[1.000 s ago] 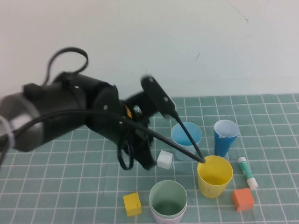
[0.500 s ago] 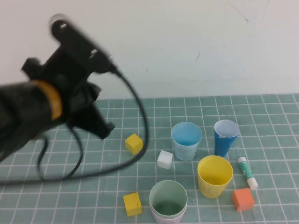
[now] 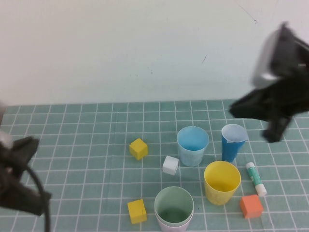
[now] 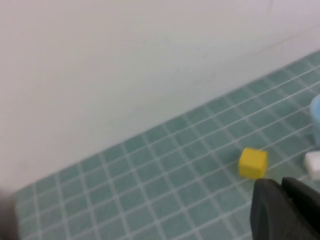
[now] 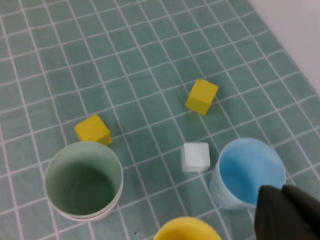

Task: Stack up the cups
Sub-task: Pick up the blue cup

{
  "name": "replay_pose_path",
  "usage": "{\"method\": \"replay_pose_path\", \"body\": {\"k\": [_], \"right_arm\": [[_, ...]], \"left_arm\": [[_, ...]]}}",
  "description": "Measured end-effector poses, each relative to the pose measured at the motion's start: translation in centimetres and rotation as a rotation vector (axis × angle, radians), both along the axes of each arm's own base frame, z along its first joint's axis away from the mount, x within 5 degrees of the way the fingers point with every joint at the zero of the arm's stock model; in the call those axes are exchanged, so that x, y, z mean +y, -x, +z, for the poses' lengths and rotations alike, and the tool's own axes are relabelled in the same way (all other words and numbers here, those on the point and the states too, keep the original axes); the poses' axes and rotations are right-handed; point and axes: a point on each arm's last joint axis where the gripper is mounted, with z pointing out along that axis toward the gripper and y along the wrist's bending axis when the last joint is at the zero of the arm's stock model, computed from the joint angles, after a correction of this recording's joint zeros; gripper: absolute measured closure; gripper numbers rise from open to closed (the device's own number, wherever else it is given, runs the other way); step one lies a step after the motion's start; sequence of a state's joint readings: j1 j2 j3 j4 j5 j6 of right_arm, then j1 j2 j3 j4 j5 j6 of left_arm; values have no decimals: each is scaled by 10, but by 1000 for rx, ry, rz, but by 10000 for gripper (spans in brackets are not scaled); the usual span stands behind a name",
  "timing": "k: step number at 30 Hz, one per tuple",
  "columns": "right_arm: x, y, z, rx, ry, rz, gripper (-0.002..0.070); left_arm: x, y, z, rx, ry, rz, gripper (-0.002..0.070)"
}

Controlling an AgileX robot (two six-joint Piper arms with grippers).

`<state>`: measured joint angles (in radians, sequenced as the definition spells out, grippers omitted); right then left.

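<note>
Above the table's right side, the right gripper (image 3: 275,126) hovers closed and empty, facing the light blue cup (image 3: 192,145), yellow cup (image 3: 222,181) and green-in-pink pair (image 3: 174,208); left gripper (image 3: 21,181) (also closed, empty) sits raised at left. Descending closed could topple a cup.

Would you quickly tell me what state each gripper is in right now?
Left gripper: shut, empty, raised at the table's left edge.
Right gripper: shut, empty, raised to the right of the light blue cup.

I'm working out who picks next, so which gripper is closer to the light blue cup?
Right. The right gripper hangs above the mat just right of the light blue cup; the left gripper sits far off at the mat's left edge.
</note>
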<state>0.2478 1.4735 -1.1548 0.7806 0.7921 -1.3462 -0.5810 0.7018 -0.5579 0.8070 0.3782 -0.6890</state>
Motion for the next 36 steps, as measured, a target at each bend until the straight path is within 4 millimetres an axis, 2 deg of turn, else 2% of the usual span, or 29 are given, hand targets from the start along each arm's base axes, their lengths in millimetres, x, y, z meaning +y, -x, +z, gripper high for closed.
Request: {"method": "replay_pose_path", "body": {"k": [3, 7, 13, 15, 16, 20, 22, 24, 30, 36], "right_arm": [[31, -21, -11, -28, 76, 71, 678], [67, -53, -29, -29, 219, 140, 678], [91, -95, -65, 43, 421, 130, 667], [95, -107, -72, 49, 436, 119, 614], [98, -112, -76, 58, 437, 114, 563], [104, -125, -90, 98, 433, 78, 298], [105, -128, -97, 112, 442, 69, 221], [104, -131, -106, 126, 467, 55, 188], [95, -142, -143, 204, 519, -42, 178], [95, -146, -161, 229, 526, -61, 303]], "left_arm": [[13, 11, -7, 18, -17, 56, 675], [18, 19, -18, -15, -26, 45, 675], [10, 25, -30, -141, -48, -105, 676], [6, 27, -34, -162, -59, -157, 676], [4, 27, -34, -173, -62, -178, 676], [1, 28, -33, -198, -67, -217, 676], [0, 29, -33, -203, -68, -224, 676], [0, 29, -33, -208, -66, -234, 676], [-3, 30, -31, -223, -59, -262, 676], [-3, 30, -31, -224, -60, -262, 676]]}}
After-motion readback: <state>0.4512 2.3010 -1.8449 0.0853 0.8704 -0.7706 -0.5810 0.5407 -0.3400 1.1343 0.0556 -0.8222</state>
